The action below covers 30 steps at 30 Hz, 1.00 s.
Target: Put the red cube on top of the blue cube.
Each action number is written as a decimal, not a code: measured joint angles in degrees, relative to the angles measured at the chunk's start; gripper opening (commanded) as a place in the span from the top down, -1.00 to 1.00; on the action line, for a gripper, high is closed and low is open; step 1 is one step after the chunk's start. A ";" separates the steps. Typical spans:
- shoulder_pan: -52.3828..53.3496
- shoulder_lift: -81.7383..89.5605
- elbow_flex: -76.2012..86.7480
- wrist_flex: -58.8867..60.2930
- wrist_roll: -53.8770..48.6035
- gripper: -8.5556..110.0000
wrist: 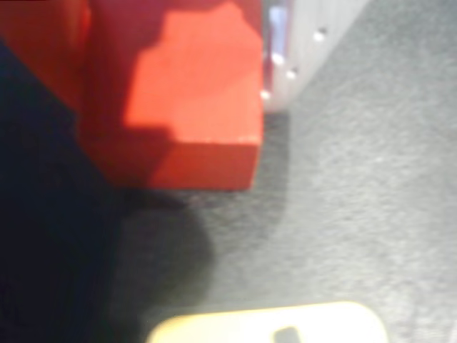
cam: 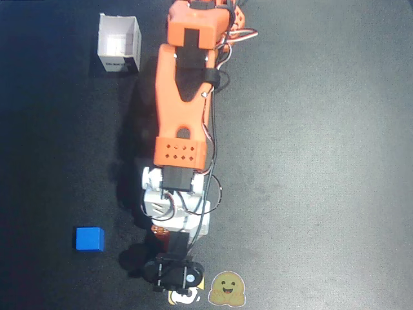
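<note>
The red cube (wrist: 193, 107) fills the upper left of the wrist view, resting on or just above the dark mat. My gripper (wrist: 171, 121) is around it: a white finger (wrist: 303, 43) lies against its right face and an orange finger (wrist: 50, 214) is at its left side. It looks shut on the cube. From overhead the orange arm reaches down the picture, and its wrist (cam: 175, 216) hides the red cube. The blue cube (cam: 89, 238) sits alone on the mat, well to the left of the wrist in the overhead view.
A white open box (cam: 119, 44) stands at the top left of the overhead view, beside the arm's base. Two yellow stickers (cam: 229, 289) lie at the mat's bottom edge, just below the black wrist camera (cam: 174, 271). A yellow shape (wrist: 264, 325) shows at the wrist view's bottom.
</note>
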 measured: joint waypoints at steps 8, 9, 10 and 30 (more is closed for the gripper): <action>0.26 0.00 0.00 0.00 0.70 0.72; 0.35 0.00 0.00 0.00 0.97 0.72; 0.44 0.00 0.00 0.09 1.14 0.72; 5.54 4.66 -5.80 15.29 4.13 0.72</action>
